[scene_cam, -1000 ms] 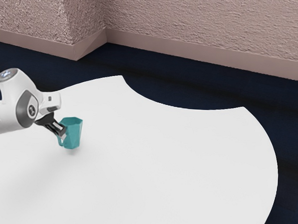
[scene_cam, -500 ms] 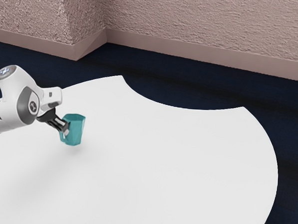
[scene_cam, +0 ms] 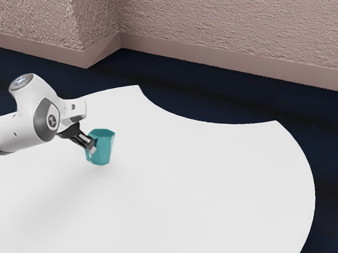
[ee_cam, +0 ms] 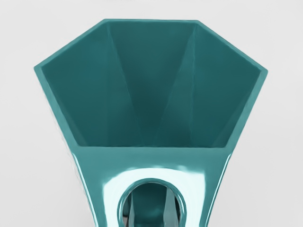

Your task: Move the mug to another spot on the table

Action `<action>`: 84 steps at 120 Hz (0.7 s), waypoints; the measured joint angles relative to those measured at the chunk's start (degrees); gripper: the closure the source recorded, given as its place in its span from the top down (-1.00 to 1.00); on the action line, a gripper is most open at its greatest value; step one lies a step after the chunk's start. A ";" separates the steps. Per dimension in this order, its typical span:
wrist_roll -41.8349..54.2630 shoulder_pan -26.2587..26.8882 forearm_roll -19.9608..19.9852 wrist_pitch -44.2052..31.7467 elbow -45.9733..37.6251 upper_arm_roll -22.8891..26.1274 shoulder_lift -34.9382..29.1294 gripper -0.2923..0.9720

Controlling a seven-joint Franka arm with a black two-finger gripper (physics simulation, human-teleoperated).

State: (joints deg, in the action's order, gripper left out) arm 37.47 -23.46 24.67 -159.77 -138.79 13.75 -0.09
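A teal six-sided mug (scene_cam: 101, 147) is held just above the white table (scene_cam: 200, 185), at the exterior view's left. My black gripper (scene_cam: 89, 143) is shut on its handle, on the side facing the arm. The mug hangs nearly upright, a faint shadow under it. In the wrist view the mug (ee_cam: 151, 94) lies straight below my hand, its empty inside open toward the camera and the round handle loop (ee_cam: 151, 201) nearest to it.
The table's curved far edge (scene_cam: 158, 106) runs close behind the mug, with dark blue floor (scene_cam: 227, 90) beyond it. A wide bare stretch of tabletop extends toward the exterior view's right and front.
My arm has carried the mug toward the exterior view's right, a short way across the table and slightly higher in the picture. The grip on the handle is unchanged.
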 joint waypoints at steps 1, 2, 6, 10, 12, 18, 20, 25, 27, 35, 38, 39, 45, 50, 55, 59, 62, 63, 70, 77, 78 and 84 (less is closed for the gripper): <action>0.00 0.11 0.03 -0.01 0.02 0.03 0.02 -0.49; 0.00 0.23 0.05 -0.03 0.04 0.05 0.03 -0.49; 0.01 0.78 0.14 -0.08 0.10 0.07 0.09 -0.49; 0.02 1.50 0.20 -0.12 0.13 -0.09 0.15 -0.49; 0.03 1.87 0.23 -0.14 0.14 -0.18 0.16 -0.49; 0.04 2.88 0.29 -0.19 0.15 -0.35 0.21 -0.49; 0.04 3.11 0.31 -0.20 0.15 -0.30 0.23 -0.49; 0.05 3.69 0.39 -0.25 0.21 -0.18 0.28 -0.49; 0.05 3.93 0.43 -0.26 0.22 -0.14 0.31 -0.49; 0.06 4.75 0.57 -0.31 0.24 0.16 0.39 -0.49; 0.06 5.10 0.60 -0.33 0.24 0.23 0.42 -0.49; 0.07 5.21 0.61 -0.33 0.24 0.25 0.43 -0.49; 0.07 5.96 0.66 -0.36 0.25 0.33 0.50 -0.49; 0.08 6.58 0.69 -0.37 0.25 0.37 0.53 -0.49; 0.09 7.21 0.71 -0.39 0.25 0.40 0.54 -0.49; 0.09 7.69 0.72 -0.40 0.25 0.41 0.55 -0.49; 0.09 8.05 0.73 -0.40 0.25 0.42 0.55 -0.49; 0.09 8.17 0.73 -0.40 0.25 0.42 0.55 -0.49; 0.10 8.96 0.74 -0.41 0.25 0.43 0.55 -0.49; 0.11 9.68 0.75 -0.42 0.25 0.43 0.55 -0.49; 0.11 9.77 0.75 -0.42 0.25 0.43 0.55 -0.49; 0.12 10.32 0.75 -0.43 0.23 0.43 0.55 -0.49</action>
State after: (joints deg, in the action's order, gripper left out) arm 37.59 -13.14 25.42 -160.20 -138.56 14.17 0.46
